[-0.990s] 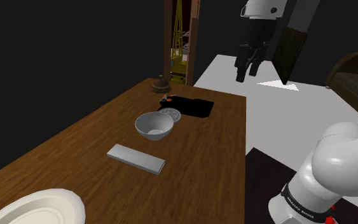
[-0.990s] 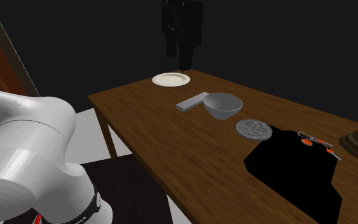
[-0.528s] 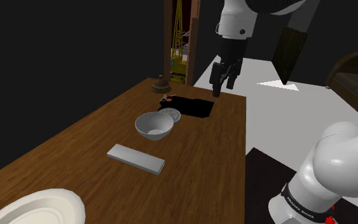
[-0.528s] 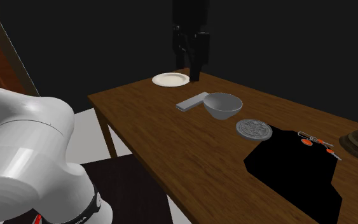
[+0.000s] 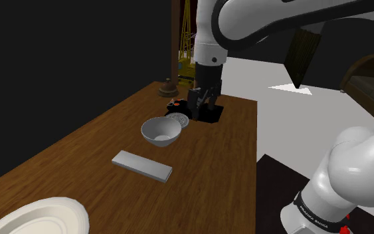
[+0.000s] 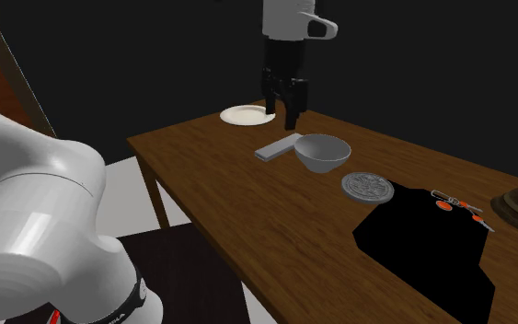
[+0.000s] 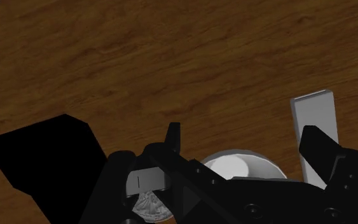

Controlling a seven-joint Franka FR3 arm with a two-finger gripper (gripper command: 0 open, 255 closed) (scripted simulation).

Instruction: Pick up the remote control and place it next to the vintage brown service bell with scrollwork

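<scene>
Hovering over the white bowl, the fingers stand apart, empty. The remote control, seemingly the flat grey slab, lies on the bench just past the bowl, outside their gap, its long axis roughly square to their closing line.

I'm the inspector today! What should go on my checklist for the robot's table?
Surface: brown wooden table.
Job's things: grey remote lies flat near the bowl; brown bell stands at the far corner, apart from the remote.
Clutter: the bowl, a silver disc, a white plate, a black flat shape.
Gripper: gripper open, above the table, holding nothing.
Cables: nothing seen.
Surroundings: doorway behind the bell; white floor.
</scene>
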